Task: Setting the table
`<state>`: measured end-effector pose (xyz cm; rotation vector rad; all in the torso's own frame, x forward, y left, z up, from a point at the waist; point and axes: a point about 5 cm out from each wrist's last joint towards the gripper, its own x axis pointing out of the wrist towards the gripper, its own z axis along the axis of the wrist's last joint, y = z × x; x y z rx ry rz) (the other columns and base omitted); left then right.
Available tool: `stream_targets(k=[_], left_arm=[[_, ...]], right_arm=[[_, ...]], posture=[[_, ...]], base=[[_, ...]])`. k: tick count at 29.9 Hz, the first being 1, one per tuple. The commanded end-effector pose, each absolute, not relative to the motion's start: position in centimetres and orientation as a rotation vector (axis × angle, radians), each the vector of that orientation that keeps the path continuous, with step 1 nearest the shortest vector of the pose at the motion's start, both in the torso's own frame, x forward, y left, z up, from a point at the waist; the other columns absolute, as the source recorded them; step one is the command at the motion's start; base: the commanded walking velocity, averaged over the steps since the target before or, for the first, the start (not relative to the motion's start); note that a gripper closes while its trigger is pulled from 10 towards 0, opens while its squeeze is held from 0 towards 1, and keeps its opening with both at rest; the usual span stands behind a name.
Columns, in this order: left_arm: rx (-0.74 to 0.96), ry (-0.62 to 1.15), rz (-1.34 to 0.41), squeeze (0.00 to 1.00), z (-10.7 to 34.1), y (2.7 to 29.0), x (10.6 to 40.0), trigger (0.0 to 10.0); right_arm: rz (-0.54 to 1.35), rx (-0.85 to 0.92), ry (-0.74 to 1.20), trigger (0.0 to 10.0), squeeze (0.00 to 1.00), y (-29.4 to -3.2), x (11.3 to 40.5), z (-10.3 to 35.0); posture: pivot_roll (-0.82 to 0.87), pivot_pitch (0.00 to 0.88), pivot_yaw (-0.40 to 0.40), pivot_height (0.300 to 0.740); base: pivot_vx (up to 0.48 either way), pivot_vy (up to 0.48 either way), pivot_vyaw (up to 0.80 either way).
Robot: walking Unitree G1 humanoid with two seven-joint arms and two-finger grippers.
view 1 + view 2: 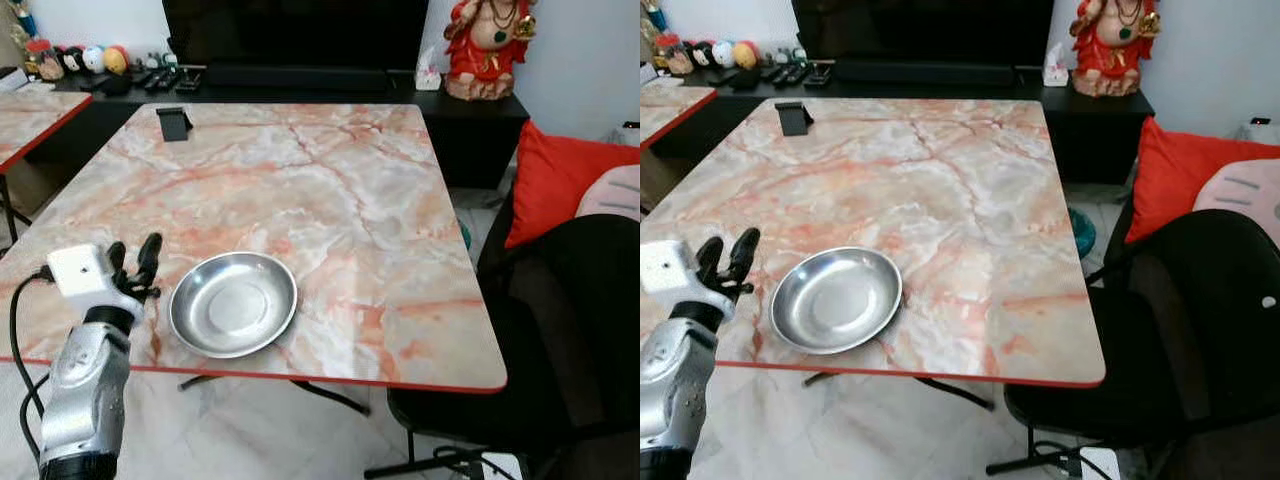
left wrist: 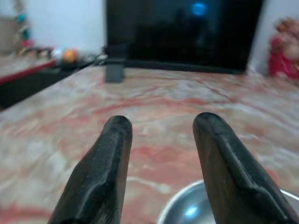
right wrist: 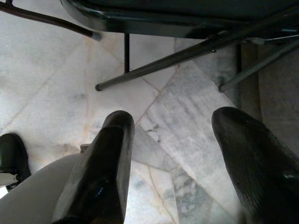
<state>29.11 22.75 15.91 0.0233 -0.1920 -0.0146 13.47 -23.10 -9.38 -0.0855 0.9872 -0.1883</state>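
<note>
Marble floor [image 3: 60, 88], black chair [image 1: 1200, 320] w/ red cushion [image 1: 1180, 175], white wall [image 1: 1210, 60]

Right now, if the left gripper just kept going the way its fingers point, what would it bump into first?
Probably nothing soon. The left gripper, open, points along the table, just left of the bowl. The small black stand at the far edge lies roughly in that line, though depth is hard to judge.

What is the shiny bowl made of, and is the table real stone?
The bowl looks like polished metal, probably steel: silvery, with bright reflections. The table has a pink marble pattern, but its thin top with a red edge suggests a printed laminate, not stone.
</note>
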Motion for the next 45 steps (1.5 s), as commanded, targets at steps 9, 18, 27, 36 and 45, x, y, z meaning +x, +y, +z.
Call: stream_targets(k=[9, 18, 27, 36, 45], left_arm=[[0.129, -0.245, -0.313, 0.00, 15.7, 14.1, 29.4, 10.0], [0.191, -0.231, -0.351, 0.00, 15.0, 13.8, 28.7, 10.0], [0.220, -0.230, -0.274, 0.00, 14.9, 15.1, 28.4, 10.0], [0.212, -0.236, -0.252, 0.00, 15.0, 14.8, 28.6, 10.0], [0.208, -0.242, -0.255, 0.00, 15.2, 14.5, 29.0, 10.0]], right_arm=[[-0.198, -0.082, 0.992, 10.0, 0.00, -23.0, 13.0, -9.5], [-0.214, -0.074, 0.998, 10.0, 0.00, -23.0, 12.7, -9.6], [-0.212, -0.072, 0.993, 10.0, 0.00, -23.1, 12.7, -9.6], [-0.210, -0.075, 0.984, 10.0, 0.00, -23.1, 12.9, -9.5], [-0.200, -0.073, 0.988, 10.0, 0.00, -23.0, 13.1, -9.5]], posture=[[-0.08, 0.000, 0.025, 0.740], [-0.07, 0.000, 0.028, 0.740], [-0.06, 0.000, 0.023, 0.740], [-0.07, 0.000, 0.024, 0.740], [-0.07, 0.000, 0.026, 0.740]], base=[[0.000, 0.000, 0.00], [0.000, 0.000, 0.00], [0.000, 0.000, 0.00], [0.000, 0.000, 0.00], [0.000, 0.000, 0.00]])
